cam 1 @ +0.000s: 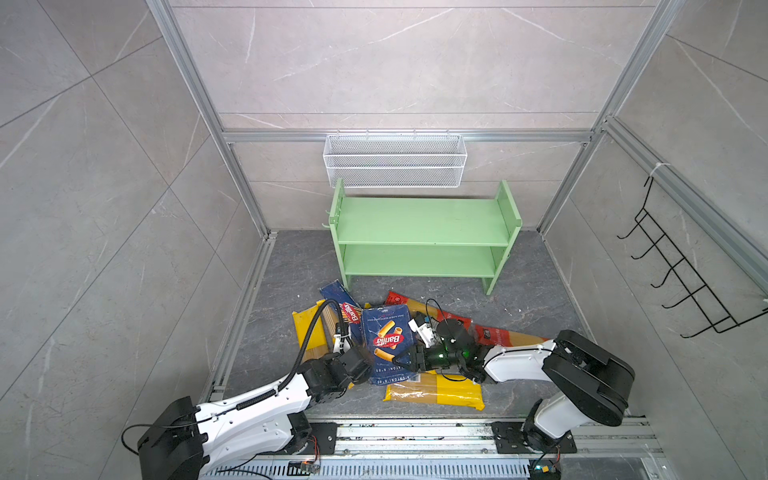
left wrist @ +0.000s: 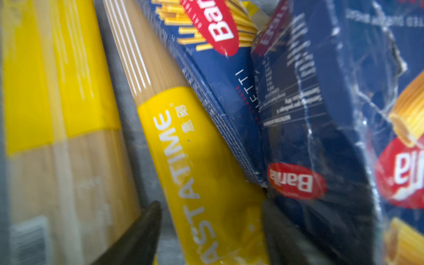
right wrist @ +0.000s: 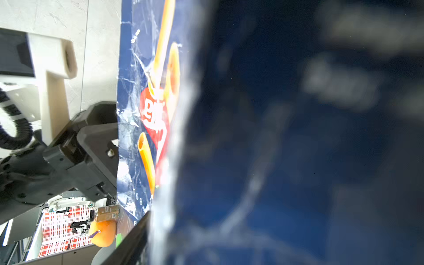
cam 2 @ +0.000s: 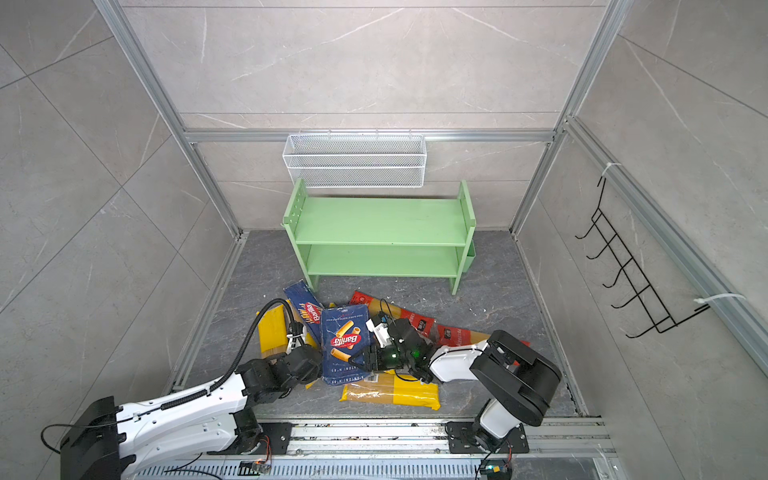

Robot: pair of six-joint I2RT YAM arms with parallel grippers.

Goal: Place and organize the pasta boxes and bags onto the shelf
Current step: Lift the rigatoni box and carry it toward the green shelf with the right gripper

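Counted before me: two blue boxes [cam 1: 384, 320] [cam 1: 336, 295], two red-ended bags [cam 1: 399, 300] [cam 1: 492, 334] and at least three yellow bags [cam 1: 436, 392] [cam 1: 305, 328] [left wrist: 195, 160]; more may lie hidden. One shelf [cam 1: 419, 220] of two tiers, one basket [cam 1: 395, 160], one rack [cam 1: 681, 274] with five hooks. Two of my own: left gripper [left wrist: 213, 234], right gripper [cam 1: 405, 362].

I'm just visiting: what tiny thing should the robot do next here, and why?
Probably close the right gripper firmly on the rigatoni box. Its jaws appear to straddle the box's right edge. The left gripper stands open on the box's other side, gripping nothing. The green shelf holds nothing yet, so this box looks like the first to go up.
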